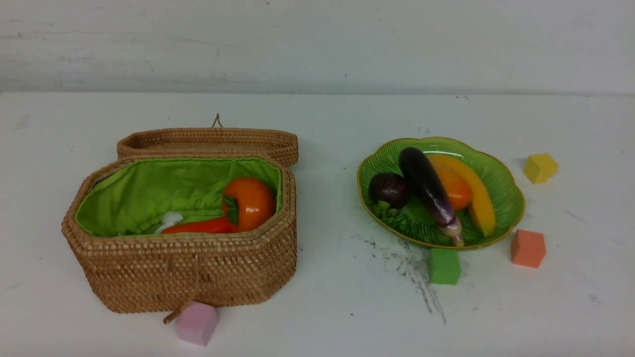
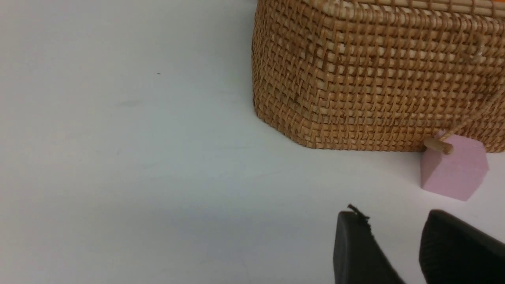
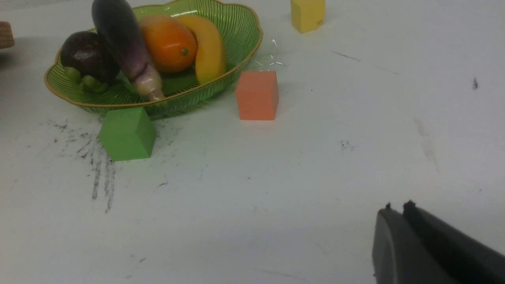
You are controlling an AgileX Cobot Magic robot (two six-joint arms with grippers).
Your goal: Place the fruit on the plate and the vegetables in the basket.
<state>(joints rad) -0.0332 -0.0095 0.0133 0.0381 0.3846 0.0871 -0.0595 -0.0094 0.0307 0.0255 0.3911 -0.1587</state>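
The green plate (image 1: 501, 183) (image 3: 240, 31) holds the fruit: a maroon mangosteen (image 1: 388, 189) (image 3: 87, 55), a dark-purple eggplant (image 1: 427, 188) (image 3: 122, 43), an orange mango (image 1: 454, 187) (image 3: 169, 42) and a yellow banana (image 1: 480, 201) (image 3: 209, 49). The wicker basket (image 1: 183, 270) (image 2: 375, 79) stands with its lid (image 1: 208, 141) back. Inside lie the vegetables: an orange-red tomato-like piece (image 1: 250, 202), a red chili (image 1: 198, 227) and a white radish (image 1: 168, 220). Neither arm shows in the front view. My left gripper (image 2: 396, 221) is open and empty over bare table before the basket. My right gripper (image 3: 397, 209) is shut on nothing, well short of the plate.
Foam cubes lie about: pink (image 1: 196, 323) (image 2: 453, 169) against the basket's front by its wooden toggle (image 2: 438, 145), green (image 1: 444, 266) (image 3: 126, 134) and orange (image 1: 528, 248) (image 3: 257, 94) by the plate's near rim, yellow (image 1: 540, 168) (image 3: 307, 14) to its far right. Black scuff marks (image 1: 412, 267) streak the table.
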